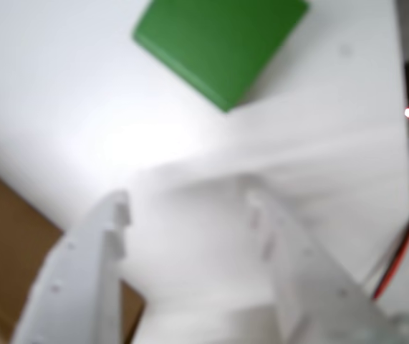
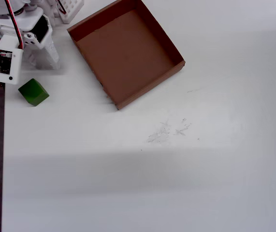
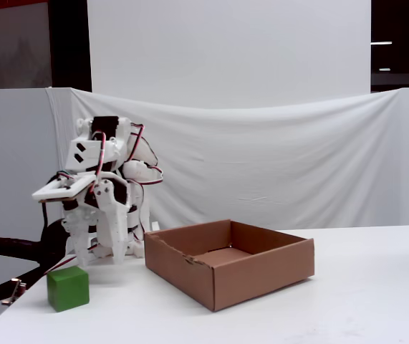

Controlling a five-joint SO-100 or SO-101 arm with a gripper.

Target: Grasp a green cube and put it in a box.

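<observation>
The green cube [image 2: 33, 92] lies on the white table near its left edge, just below the arm in the overhead view. The wrist view shows the green cube [image 1: 218, 43] at the top, well ahead of the fingertips. In the fixed view the green cube [image 3: 68, 288] rests in front of the arm. My gripper [image 1: 188, 201] is open, its blurred white fingers wide apart over bare table with nothing between them. It hangs low by the arm's base [image 2: 40, 60], between cube and box. The brown cardboard box [image 2: 128, 53] sits to the right, its corner [image 1: 3, 236] beside the left finger.
A small white gridded object [image 2: 70, 7] stands at the top edge by the arm. The table's left edge [image 2: 3, 145] runs close to the cube, with dark floor beyond. Faint scuff marks [image 2: 167, 130] lie mid-table. A white cloth [image 3: 276, 165] hangs behind the table.
</observation>
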